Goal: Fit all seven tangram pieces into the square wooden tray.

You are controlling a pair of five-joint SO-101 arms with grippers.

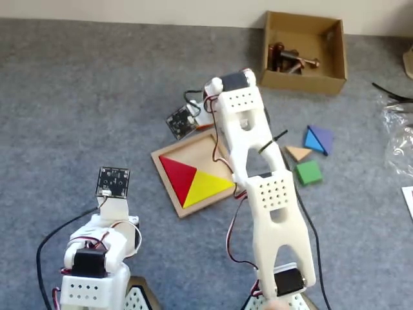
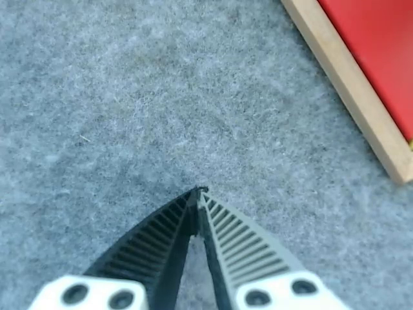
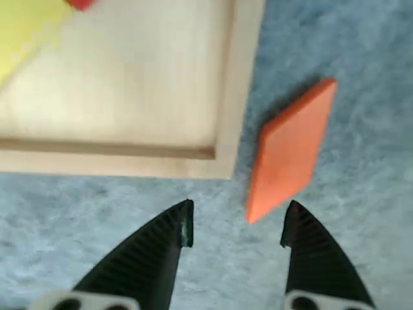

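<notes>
Alignment is what this pick calls for. The right gripper (image 3: 239, 210) hangs low over the grey carpet with its fingers spread wide and nothing between them, and the near tip of the orange parallelogram (image 3: 290, 152) lies just ahead of that gap, nearer one finger than the other. The piece lies flat on the carpet outside the square wooden tray (image 3: 245, 64), just beside a corner of its rim, with only a thin strip of carpet between the two.

A good pick likely means sliding forward until the fingers straddle the middle of the piece, not its tip, then closing across its narrow width. The finger on the tray side has little room, so it could catch the rim; shifting a little away from the tray first would help.

The parallelogram's long axis runs roughly along the tray's outer edge, leaning slightly away from it at the far end, and its near tip points back toward the open fingers.

In the tray a red triangle (image 1: 175, 171) and a yellow triangle (image 1: 206, 184) already sit side by side, leaving bare wood near the orange piece.

The left gripper (image 2: 199, 194) is pressed shut tip to tip and empty — over carpet, near the tray's other side.
</notes>
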